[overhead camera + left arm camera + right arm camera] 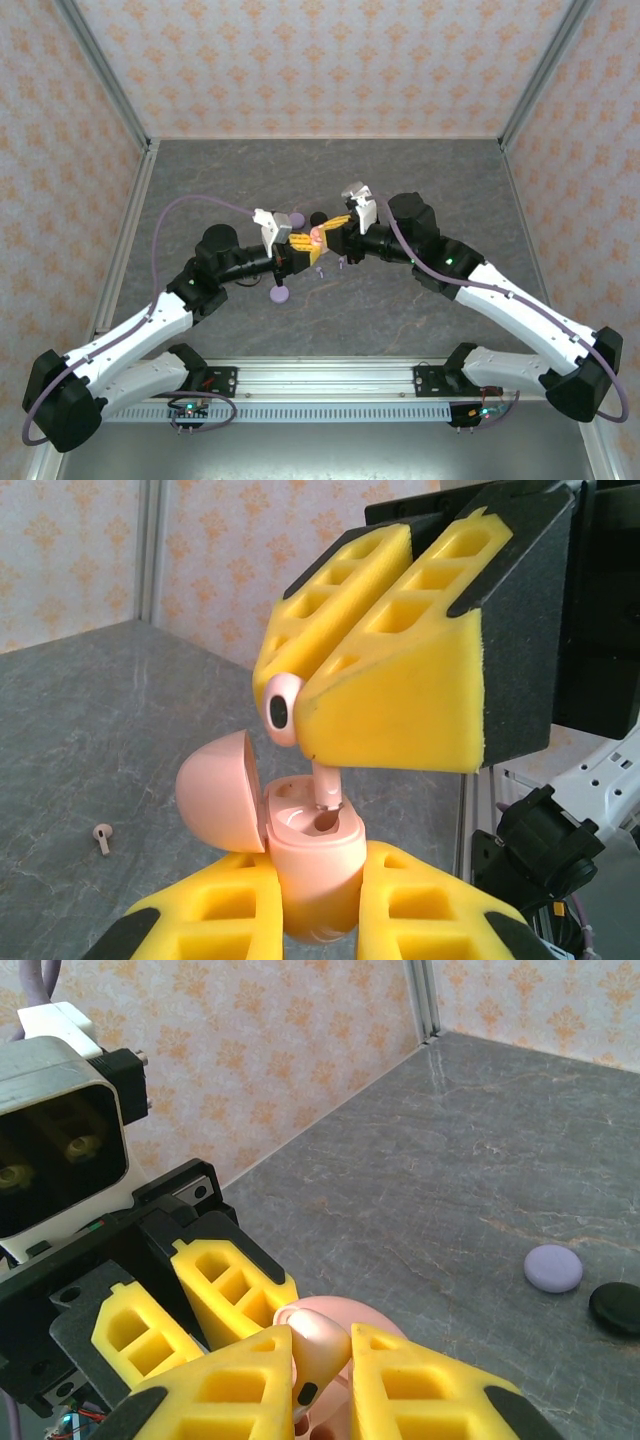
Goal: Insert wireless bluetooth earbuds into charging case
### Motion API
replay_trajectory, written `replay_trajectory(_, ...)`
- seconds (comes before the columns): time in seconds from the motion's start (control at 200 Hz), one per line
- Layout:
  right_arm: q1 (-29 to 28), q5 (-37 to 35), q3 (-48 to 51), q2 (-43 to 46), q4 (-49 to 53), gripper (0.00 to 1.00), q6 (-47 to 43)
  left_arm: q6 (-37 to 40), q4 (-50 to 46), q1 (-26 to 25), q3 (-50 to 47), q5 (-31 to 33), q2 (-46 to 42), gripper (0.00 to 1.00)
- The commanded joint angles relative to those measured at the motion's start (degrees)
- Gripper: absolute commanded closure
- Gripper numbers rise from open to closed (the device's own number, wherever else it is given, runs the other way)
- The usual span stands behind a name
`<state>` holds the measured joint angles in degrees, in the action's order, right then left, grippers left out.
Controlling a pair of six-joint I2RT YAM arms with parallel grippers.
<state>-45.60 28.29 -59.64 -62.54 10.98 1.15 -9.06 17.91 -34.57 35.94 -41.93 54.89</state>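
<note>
Step in hand: seating a bud. Left gripper (318, 920) clenched on the pink charging case (312, 860), lid (215, 790) swung open, raised over the middle of the table (430, 190), well off every edge. Right gripper (320, 1360) clamped on a pink earbud (283, 708), stem tip at the case's socket, not yet seated by my reading. Next calls for a straight push along the stem, then release. Another bud (103, 837) lies loose on the table, well apart

Top camera looks steeply down from the near side; 2 wrist cameras face each other close-up, sharing the case (315, 880).
</note>
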Motion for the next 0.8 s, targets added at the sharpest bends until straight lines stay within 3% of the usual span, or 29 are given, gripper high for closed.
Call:
replay_trajectory(0.0,-0.5,0.5,-1.1,0.0,0.5,0.83,-0.8,0.3,2.8,-0.5,2.2,-0.8,-1.3,1.0)
replay_trajectory(0.51,-0.5,5.0,0.6,-0.4,-0.2,0.83,-0.1,0.4,3.1,-0.5,2.0,-0.7,-1.6,1.0)
replay_trajectory(0.796,-0.5,6.5,0.3,-1.2,-0.4,0.77,0.2,0.3,3.4,-0.6,2.1,-0.7,-1.6,1.0)
